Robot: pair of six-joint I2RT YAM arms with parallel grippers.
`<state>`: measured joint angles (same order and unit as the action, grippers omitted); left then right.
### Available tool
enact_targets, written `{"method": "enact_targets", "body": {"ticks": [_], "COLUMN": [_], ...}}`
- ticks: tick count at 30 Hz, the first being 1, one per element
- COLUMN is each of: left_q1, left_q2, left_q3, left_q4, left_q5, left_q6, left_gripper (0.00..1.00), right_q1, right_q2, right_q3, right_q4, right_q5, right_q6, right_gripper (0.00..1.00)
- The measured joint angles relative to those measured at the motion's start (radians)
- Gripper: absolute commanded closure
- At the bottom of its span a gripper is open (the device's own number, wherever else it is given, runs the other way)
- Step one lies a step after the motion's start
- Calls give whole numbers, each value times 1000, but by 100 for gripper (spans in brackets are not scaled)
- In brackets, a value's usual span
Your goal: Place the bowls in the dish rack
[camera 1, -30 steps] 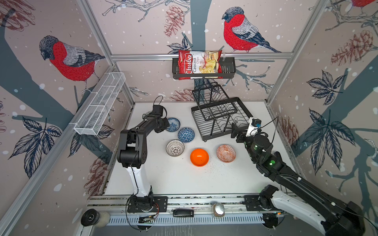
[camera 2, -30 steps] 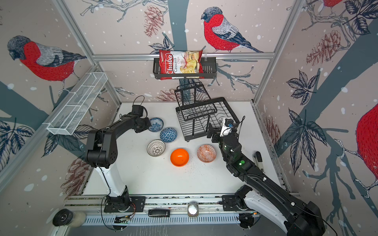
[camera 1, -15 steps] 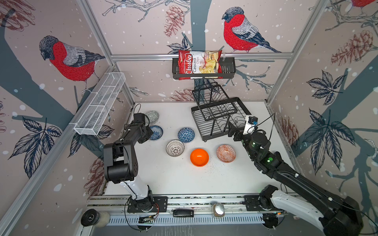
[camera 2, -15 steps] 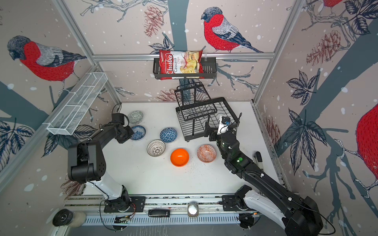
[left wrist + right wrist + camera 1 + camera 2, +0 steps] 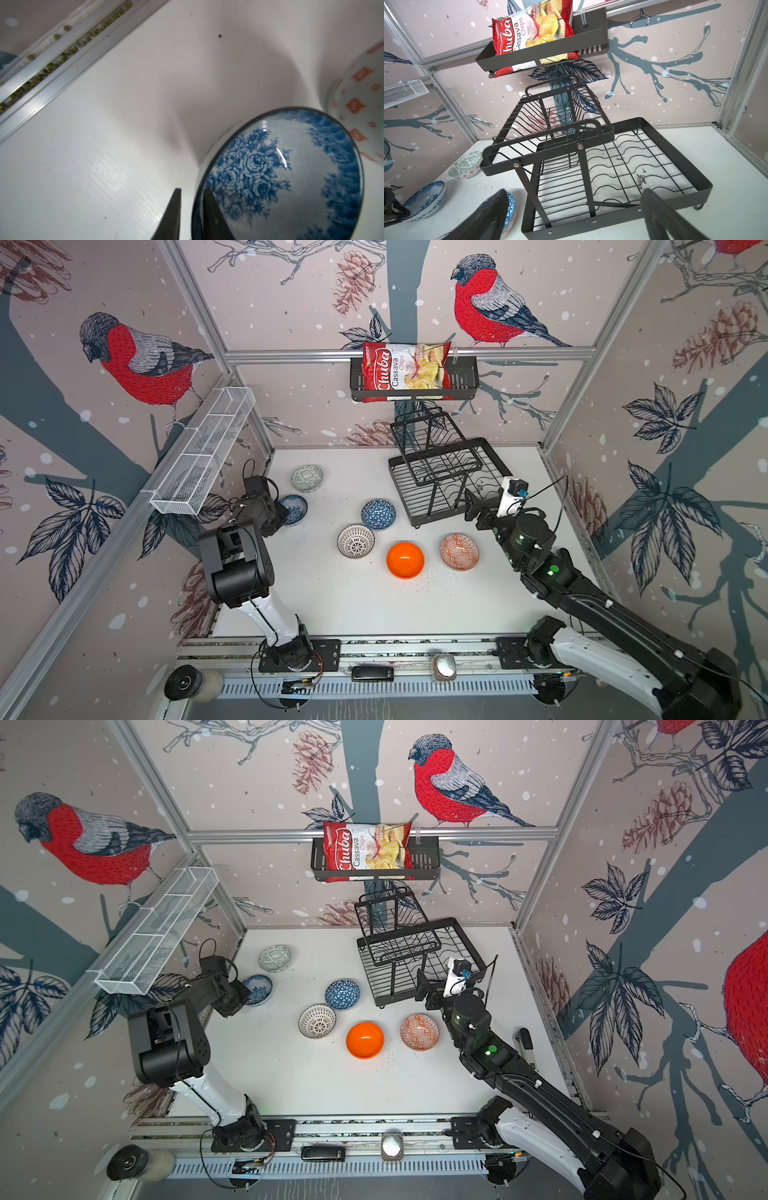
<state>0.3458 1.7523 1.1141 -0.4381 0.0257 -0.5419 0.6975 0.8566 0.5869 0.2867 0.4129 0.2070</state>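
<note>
Six bowls stand on the white table in both top views: grey-green [image 5: 306, 478], blue floral [image 5: 294, 509] [image 5: 258, 989], blue geometric [image 5: 378, 514], white with black lines [image 5: 355, 541], plain orange [image 5: 405, 560] and orange-red patterned [image 5: 459, 551]. The black dish rack [image 5: 449, 472] [image 5: 612, 218] at the back holds nothing. My left gripper [image 5: 284, 512] [image 5: 192, 189] straddles the floral bowl's [image 5: 291, 176] rim, one finger inside and one outside, with a gap showing by the outer finger. My right gripper [image 5: 471, 504] [image 5: 575, 191] hangs wide open before the rack's front edge.
A black basket with a chips bag [image 5: 405, 373] hangs on the back wall above the rack. A white mesh basket [image 5: 203, 456] runs along the left wall. Crumbs [image 5: 432, 578] lie near the orange bowl. The left wall rail [image 5: 52, 62] is close to the floral bowl.
My left arm has pulled back leftward, dragging the floral bowl away from the geometric one toward the left wall and uncovering the grey-green bowl. Its jaws have parted. The right gripper barely shifted.
</note>
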Motion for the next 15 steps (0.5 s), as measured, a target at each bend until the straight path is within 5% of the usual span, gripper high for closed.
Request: {"method": "enact_targets", "body": {"ticks": [2,5,15], "left_q1": [0,2,-62], "left_q2": [-6,-32,-227], "left_q3": [-2,-8,-54], "left_q4": [-4,-12,-10], "left_q5": [-2,-2,53], "left_q6": [2,3,55], "left_gripper": [17,4,3], "right_q1": [0,0,0], "right_q2": [4,12,29], "right_q3": [0,3,4], "right_q4": [2,2,3], "right_q5": [0,0,0], "right_q6": [0,0,0], "right_gripper": [0,1,1]}}
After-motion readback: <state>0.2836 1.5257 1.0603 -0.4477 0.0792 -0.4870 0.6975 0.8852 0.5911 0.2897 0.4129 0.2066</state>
